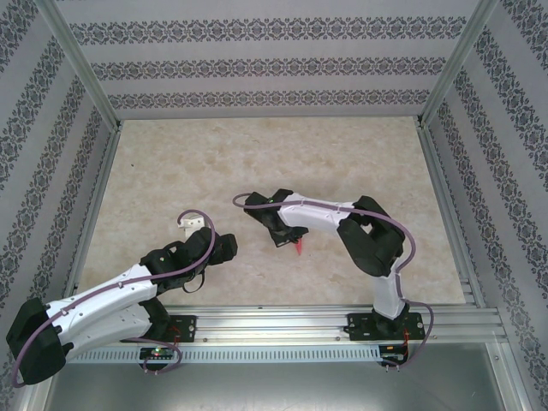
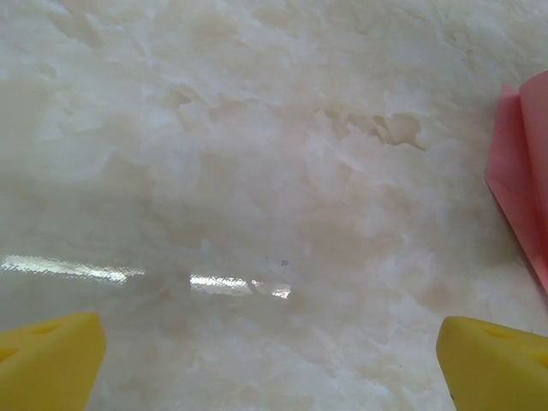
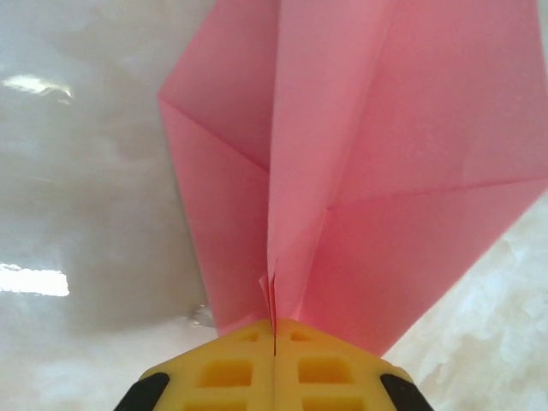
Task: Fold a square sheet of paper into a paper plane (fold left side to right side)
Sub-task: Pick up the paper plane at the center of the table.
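Left wrist cam: left fingers [image 2: 51, 355] are spread wide over bare bench [image 2: 257, 171] by the near edge. Beside them, right fingers [image 3: 287, 342] are pressed together, pinching the folded pink paper [image 3: 360, 171] at its centre crease. That's roughly mid-width, nearer the near edge than the far one.

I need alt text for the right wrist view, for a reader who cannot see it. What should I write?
The right tool, its yellow fingers pressed together, pinches the folded pink paper at its centre crease. The paper spreads upward in creased flaps above a pale, glossy table.
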You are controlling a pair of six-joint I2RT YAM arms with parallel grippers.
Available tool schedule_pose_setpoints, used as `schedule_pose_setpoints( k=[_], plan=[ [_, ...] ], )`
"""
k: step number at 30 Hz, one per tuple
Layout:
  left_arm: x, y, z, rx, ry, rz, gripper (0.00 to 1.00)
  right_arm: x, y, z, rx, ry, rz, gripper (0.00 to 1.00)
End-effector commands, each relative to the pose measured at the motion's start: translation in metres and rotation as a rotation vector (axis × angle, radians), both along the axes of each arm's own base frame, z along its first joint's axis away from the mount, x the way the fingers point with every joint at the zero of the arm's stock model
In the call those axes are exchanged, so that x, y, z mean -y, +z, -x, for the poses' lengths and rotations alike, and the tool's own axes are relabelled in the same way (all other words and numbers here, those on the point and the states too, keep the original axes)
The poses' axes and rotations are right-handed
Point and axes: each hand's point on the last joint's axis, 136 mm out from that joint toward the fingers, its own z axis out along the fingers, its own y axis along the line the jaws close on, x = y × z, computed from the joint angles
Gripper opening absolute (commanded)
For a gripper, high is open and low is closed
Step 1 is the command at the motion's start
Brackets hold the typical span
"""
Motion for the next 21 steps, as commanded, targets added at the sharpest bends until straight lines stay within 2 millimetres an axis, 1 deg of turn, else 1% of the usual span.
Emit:
schedule_pose_setpoints(
  k=[1,4,6,8,13,15,21],
  plan=[
    [-0.005,0.008,-0.003,0.013,0.029,-0.004,1.00,0.001,0.018,-0.007,0.049,-0.014,-0.107,0.02],
    [-0.004,0.009,-0.004,0.014,0.031,-0.002,1.00,0.000,0.028,-0.010,0.061,-0.032,-0.272,0.02],
    [-0.002,0.011,-0.005,0.015,0.028,-0.001,1.00,0.004,0.028,-0.012,0.055,-0.053,-0.370,0.03],
    [-0.001,0.010,-0.006,0.011,0.026,-0.003,1.00,0.009,0.024,-0.013,0.043,-0.068,-0.406,0.03],
    [0.001,0.009,-0.006,-0.002,0.022,-0.007,1.00,0.027,0.003,-0.012,0.006,-0.098,-0.376,0.06],
    [0.002,0.010,-0.007,-0.005,0.021,-0.007,1.00,0.030,-0.004,-0.010,-0.011,-0.105,-0.370,0.10],
    [0.003,0.009,-0.007,-0.009,0.024,-0.010,1.00,0.035,-0.014,-0.006,-0.051,-0.130,-0.356,0.17]
  ],
)
